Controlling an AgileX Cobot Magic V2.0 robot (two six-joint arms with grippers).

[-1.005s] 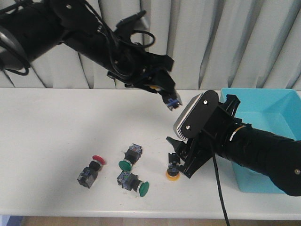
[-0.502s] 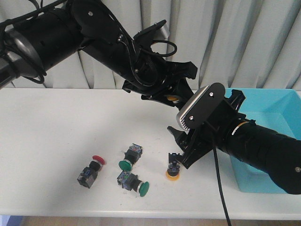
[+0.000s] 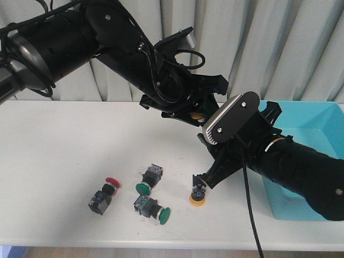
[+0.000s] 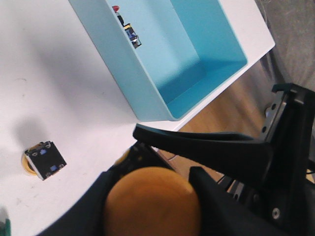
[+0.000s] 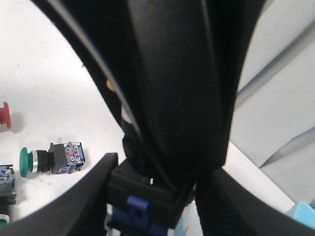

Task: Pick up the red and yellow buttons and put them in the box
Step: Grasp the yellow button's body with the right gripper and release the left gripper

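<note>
My left gripper [image 3: 198, 115] is shut on a yellow button [image 4: 152, 201] and holds it in the air left of the box [image 3: 322, 115]. My right gripper [image 3: 207, 158] is shut, its fingers either side of that button's black body with a blue clip [image 5: 147, 196]. A second yellow button [image 3: 196, 194] stands cap-down on the table just below the right gripper; it also shows in the left wrist view [image 4: 44, 160]. A red button [image 3: 105, 193] lies at the left. Another red button [image 4: 125, 27] lies inside the box [image 4: 123, 73].
Two green-capped buttons [image 3: 148, 180] [image 3: 154, 208] lie between the red button and the standing yellow one; one shows in the right wrist view [image 5: 49, 157]. Both arms crowd together above the table's middle. A curtain hangs behind the table.
My left arm has carried the yellow button right and down to the right gripper. The right gripper has closed on that button's black body.
</note>
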